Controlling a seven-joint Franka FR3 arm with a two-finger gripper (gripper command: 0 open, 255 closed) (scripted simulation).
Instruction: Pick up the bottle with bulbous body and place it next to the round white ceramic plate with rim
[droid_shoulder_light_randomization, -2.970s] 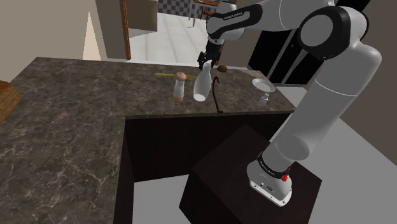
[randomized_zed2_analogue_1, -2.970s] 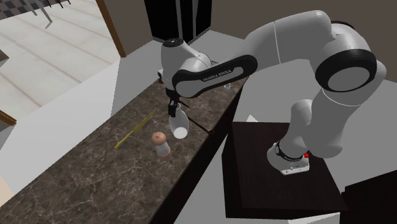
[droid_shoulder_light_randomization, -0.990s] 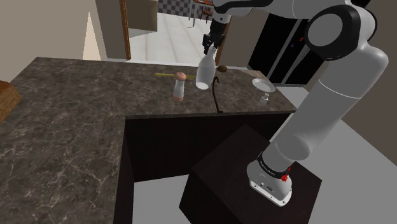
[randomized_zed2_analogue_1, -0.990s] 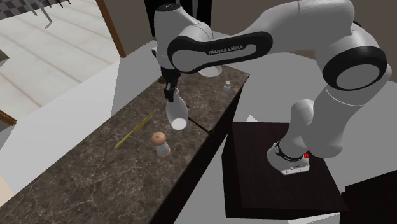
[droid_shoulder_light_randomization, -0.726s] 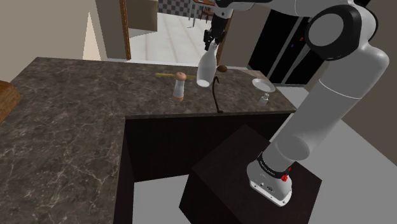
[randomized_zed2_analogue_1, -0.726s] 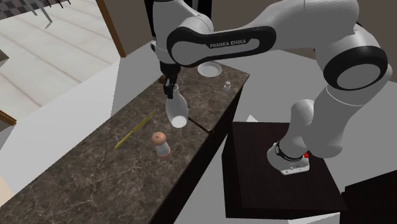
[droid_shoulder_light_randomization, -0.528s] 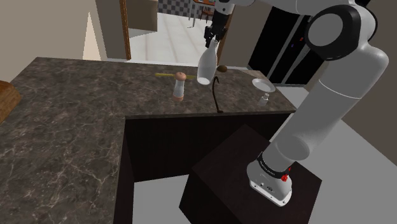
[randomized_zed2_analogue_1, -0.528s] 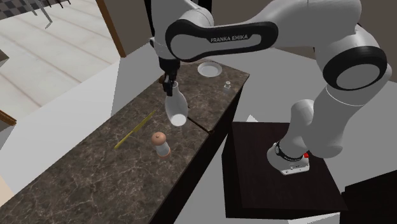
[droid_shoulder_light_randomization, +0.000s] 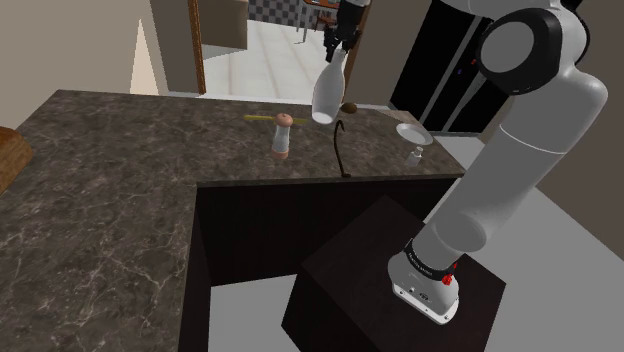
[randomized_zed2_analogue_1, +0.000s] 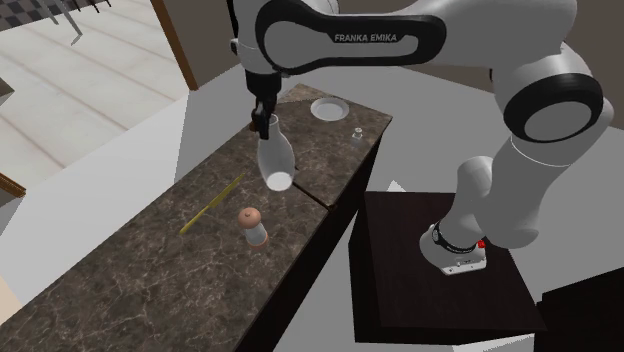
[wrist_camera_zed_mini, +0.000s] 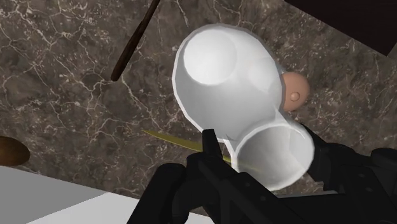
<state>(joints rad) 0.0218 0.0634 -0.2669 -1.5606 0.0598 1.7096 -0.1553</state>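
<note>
A white bottle (droid_shoulder_light_randomization: 328, 92) with a bulbous body hangs in the air above the dark marble counter (droid_shoulder_light_randomization: 120, 180), neck up and slightly tilted. My gripper (droid_shoulder_light_randomization: 336, 45) is shut on its neck. In the second exterior view the bottle (randomized_zed2_analogue_1: 274, 160) hangs under the gripper (randomized_zed2_analogue_1: 263, 122), above the counter's middle. The wrist view shows the bottle (wrist_camera_zed_mini: 229, 83) from above, its neck clasped between my fingers (wrist_camera_zed_mini: 210, 153). The round white plate (droid_shoulder_light_randomization: 411, 132) lies on the counter's end nearest the stand, and in the second exterior view the plate (randomized_zed2_analogue_1: 329, 108) lies beyond the bottle.
A small shaker with a brown cap (droid_shoulder_light_randomization: 283, 135) stands under and beside the bottle. A yellow stick (droid_shoulder_light_randomization: 262, 116), a dark curved rod (droid_shoulder_light_randomization: 340, 140) and a brown lump (droid_shoulder_light_randomization: 350, 107) lie nearby. A tiny clear object (droid_shoulder_light_randomization: 414, 154) sits near the plate. The stand (droid_shoulder_light_randomization: 380, 280) is below the counter edge.
The gripper has risen with the bottle in it and drifted slightly toward the plate's end of the counter. Nothing on the counter has moved.
</note>
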